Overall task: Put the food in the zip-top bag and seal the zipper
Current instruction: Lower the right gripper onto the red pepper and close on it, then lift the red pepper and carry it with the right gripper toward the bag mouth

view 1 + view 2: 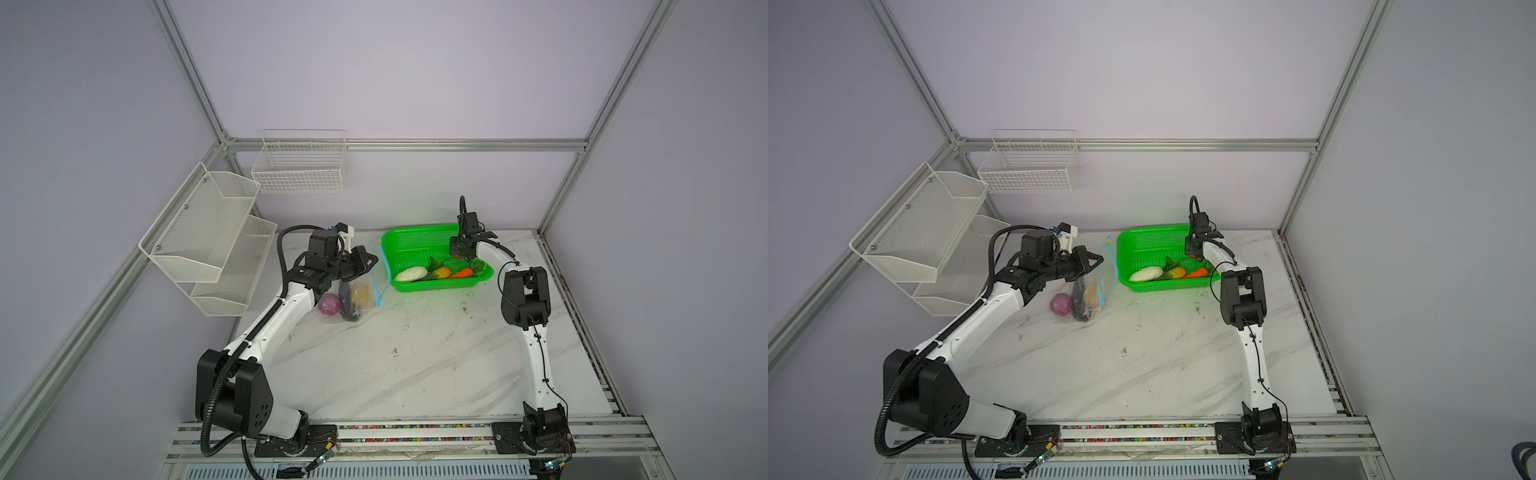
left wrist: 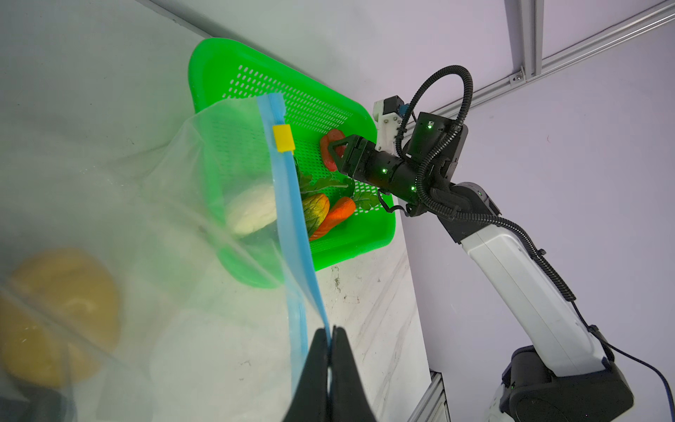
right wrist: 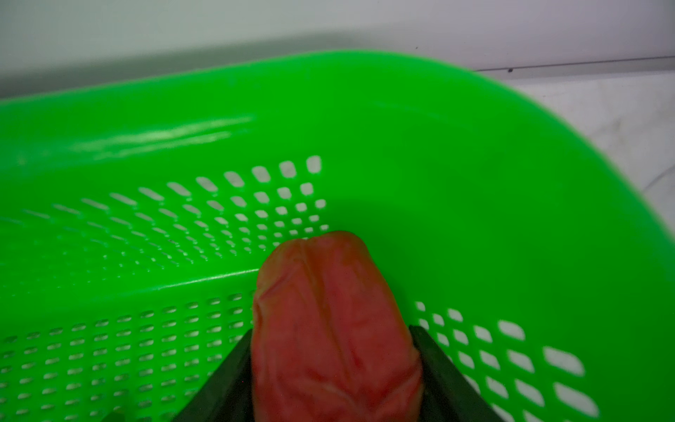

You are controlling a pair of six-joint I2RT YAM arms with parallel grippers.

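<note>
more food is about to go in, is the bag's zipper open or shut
open: the left gripper pinches one lip of the zipper, held apart from the other lip, and the yellow slider sits near one end

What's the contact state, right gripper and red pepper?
Touching. The right wrist view shows the right gripper with fingers flush against both sides of the red pepper.

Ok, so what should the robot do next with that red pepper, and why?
Probably lift the red pepper out of the green basket toward the zip-top bag: the right gripper pinches both its sides, and the left gripper holds the zipper edge up.
</note>
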